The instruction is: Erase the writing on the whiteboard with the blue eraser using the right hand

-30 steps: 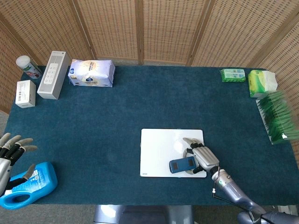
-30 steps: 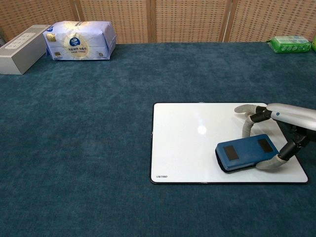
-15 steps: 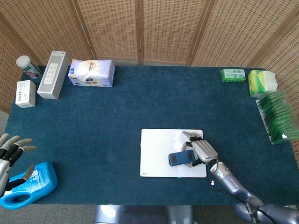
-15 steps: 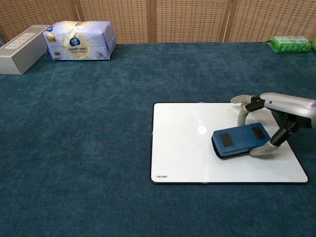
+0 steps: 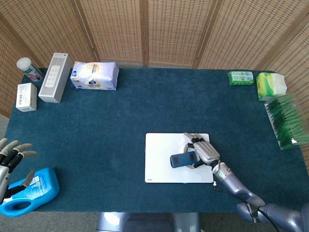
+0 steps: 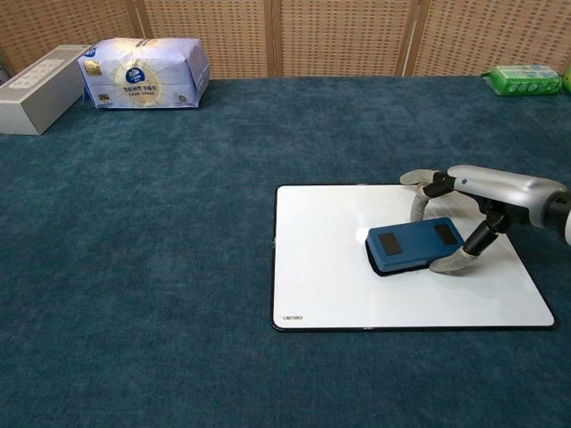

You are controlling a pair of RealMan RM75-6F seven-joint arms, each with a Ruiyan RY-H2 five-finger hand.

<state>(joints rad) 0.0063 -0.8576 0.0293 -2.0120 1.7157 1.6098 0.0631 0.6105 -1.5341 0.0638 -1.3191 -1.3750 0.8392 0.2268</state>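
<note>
The white whiteboard [image 5: 161, 169] [image 6: 321, 285] lies flat on the blue tablecloth, right of centre near the front. No writing shows on its surface. The blue eraser [image 5: 183, 159] [image 6: 413, 246] rests near the board's middle, and my right hand [image 5: 202, 151] [image 6: 464, 209] grips it from the right, thumb on the near side and fingers on the far side. My left hand [image 5: 10, 153] hangs at the far left with fingers spread and holding nothing, just above a blue detergent bottle [image 5: 30, 190].
At the back left stand a tissue pack [image 5: 94, 75] [image 6: 145, 71], a grey box [image 5: 55, 77] [image 6: 40, 77], a small white box [image 5: 26, 96] and a white jar [image 5: 29, 69]. Green packs [image 5: 240, 78] [image 6: 525, 78] and a green packet stack [image 5: 285, 121] line the right side.
My right hand has slid the eraser across the board away from me and to the left, off the lower right corner. The left hand has barely moved.
</note>
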